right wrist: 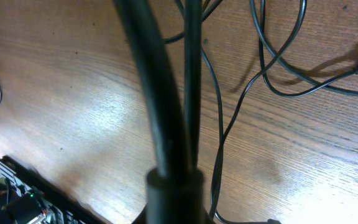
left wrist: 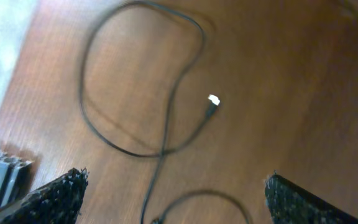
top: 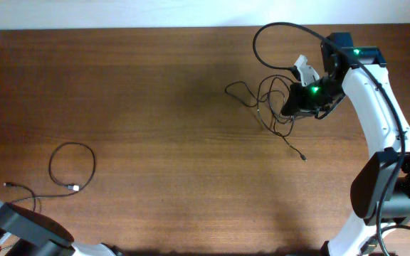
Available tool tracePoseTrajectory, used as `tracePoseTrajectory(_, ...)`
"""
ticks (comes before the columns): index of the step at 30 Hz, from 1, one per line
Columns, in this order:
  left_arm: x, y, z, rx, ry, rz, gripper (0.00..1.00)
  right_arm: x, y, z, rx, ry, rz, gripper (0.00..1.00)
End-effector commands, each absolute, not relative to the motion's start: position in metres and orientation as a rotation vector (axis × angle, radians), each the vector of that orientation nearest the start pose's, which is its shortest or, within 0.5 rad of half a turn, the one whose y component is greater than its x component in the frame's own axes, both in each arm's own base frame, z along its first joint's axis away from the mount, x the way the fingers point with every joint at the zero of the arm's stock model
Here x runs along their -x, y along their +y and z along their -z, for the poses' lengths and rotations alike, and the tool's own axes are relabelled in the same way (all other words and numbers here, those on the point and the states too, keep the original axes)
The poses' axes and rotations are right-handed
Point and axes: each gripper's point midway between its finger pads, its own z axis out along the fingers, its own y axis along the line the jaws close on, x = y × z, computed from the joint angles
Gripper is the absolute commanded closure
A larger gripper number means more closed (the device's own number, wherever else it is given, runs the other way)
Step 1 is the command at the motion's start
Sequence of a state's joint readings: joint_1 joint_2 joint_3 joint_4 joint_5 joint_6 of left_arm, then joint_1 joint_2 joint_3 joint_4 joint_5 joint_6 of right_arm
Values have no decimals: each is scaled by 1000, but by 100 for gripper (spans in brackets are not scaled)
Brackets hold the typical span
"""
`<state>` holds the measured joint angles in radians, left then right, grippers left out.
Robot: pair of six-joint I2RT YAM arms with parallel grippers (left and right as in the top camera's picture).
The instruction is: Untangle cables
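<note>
A tangle of thin black cables point(top: 272, 103) lies at the back right of the table, with one end trailing to a small plug point(top: 303, 157). My right gripper point(top: 295, 99) sits at the tangle's right edge. In the right wrist view it point(right wrist: 173, 199) looks shut on black cable strands point(right wrist: 166, 93) that rise close to the lens and hide the fingers. Loose loops point(right wrist: 278, 68) lie on the wood behind. A separate coiled cable point(top: 72, 167) with a white tip lies at the front left. My left gripper point(left wrist: 176, 199) is open to the left of this coil point(left wrist: 142, 81) and its white plug point(left wrist: 214, 99).
Another thin cable point(top: 20, 189) lies near the left arm's base point(top: 20, 227). A thick black robot cable point(top: 290, 27) arcs above the right arm. The table's left edge point(left wrist: 5, 74) shows in the left wrist view.
</note>
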<state>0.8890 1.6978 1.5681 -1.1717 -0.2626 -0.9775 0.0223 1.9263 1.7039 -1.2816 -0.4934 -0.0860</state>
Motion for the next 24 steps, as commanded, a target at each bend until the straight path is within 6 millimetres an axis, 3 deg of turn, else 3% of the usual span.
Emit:
tracePoseTrajectory(1, -267, 278, -175, 1804, 2131, -73, 16, -378, 90, -140, 212, 2960, -729, 96)
tracePoseTrajectory(4, -298, 237, -168, 1621, 2300, -55, 32, -378, 90, -140, 212, 2960, -728, 96)
tracePoseTrajectory(5, -306, 219, -161, 1574, 2356, -43, 44, -378, 90, -140, 213, 2960, -728, 96)
tracePoseTrajectory(6, -311, 208, -154, 1539, 2393, -50, 49, -378, 90, -140, 212, 2960, -728, 96)
tracePoseTrajectory(10, -316, 179, -111, 1477, 2477, -64, 55, -378, 90, -140, 213, 2960, -728, 96)
tracePoseTrajectory(11, -310, 168, -90, 1466, 2522, -63, 64, -378, 90, -140, 212, 2960, -729, 96)
tracePoseTrajectory(15, -301, 150, -62, 1443, 2582, -52, 67, -378, 90, -140, 212, 2960, -729, 96)
tracePoseTrajectory(17, -316, 131, -53, 1237, 2650, 78, 65, -378, 90, -140, 213, 2959, -728, 96)
tracePoseTrajectory(24, -318, 117, -40, 1119, 2700, 72, 62, -378, 90, -140, 213, 2959, -728, 96)
